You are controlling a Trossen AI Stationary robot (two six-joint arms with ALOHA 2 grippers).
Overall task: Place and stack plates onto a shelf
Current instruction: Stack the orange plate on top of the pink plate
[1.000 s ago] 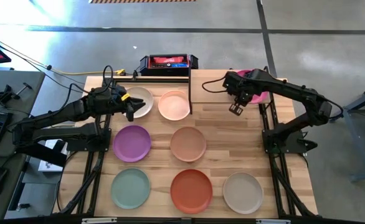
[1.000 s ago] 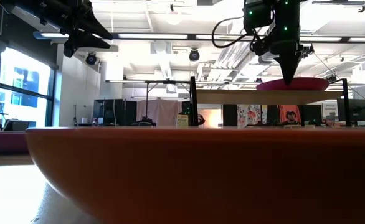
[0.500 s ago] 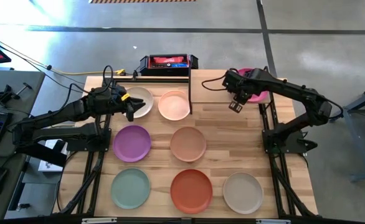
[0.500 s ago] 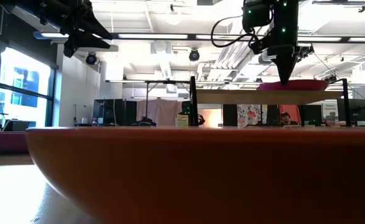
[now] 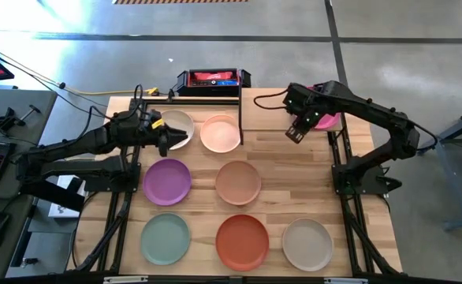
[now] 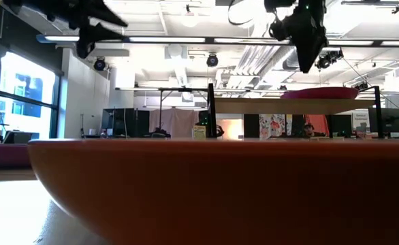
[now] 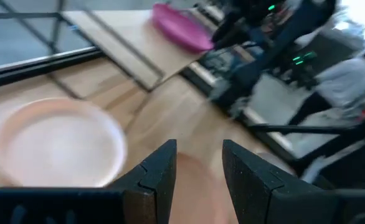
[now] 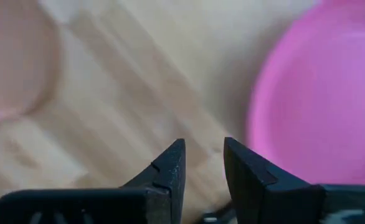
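**Operator:** Looking from above, I see the magenta plate (image 5: 329,118) already lying flat on the shelf (image 5: 266,110), at its far right end. The right jaws (image 5: 294,134) hang above the bare shelf board just beside it, with the plate between them and the right edge of the shelf. They are parted a little and hold nothing.

**Colleague:** And the other plates?

**Operator:** Seven are not yet moved and lie on the tabletop (image 5: 357,205). The cream plate (image 5: 176,128) and the pale pink plate (image 5: 220,132) are in the far row. The purple plate (image 5: 167,181) and the tan plate (image 5: 238,182) are in the middle row. In the near row are the mint green plate (image 5: 165,238), the orange-red plate (image 5: 242,241) and the beige-grey plate (image 5: 307,243).

**Colleague:** Which arm is nearer to the next one?

**Operator:** The left jaws (image 5: 163,139) are over the near rim of the cream plate and stand apart, empty. So I judge the left arm is best placed for the cream plate, or for the pale pink one just beside it on the shelf side.

**Colleague:** Does the direction of the plate matter?

**Operator:** I think not. Each plate is round and lies flat with the hollow side up, so it has no long axis and points nowhere. Only the rim matters, and the jaws must come down across it.
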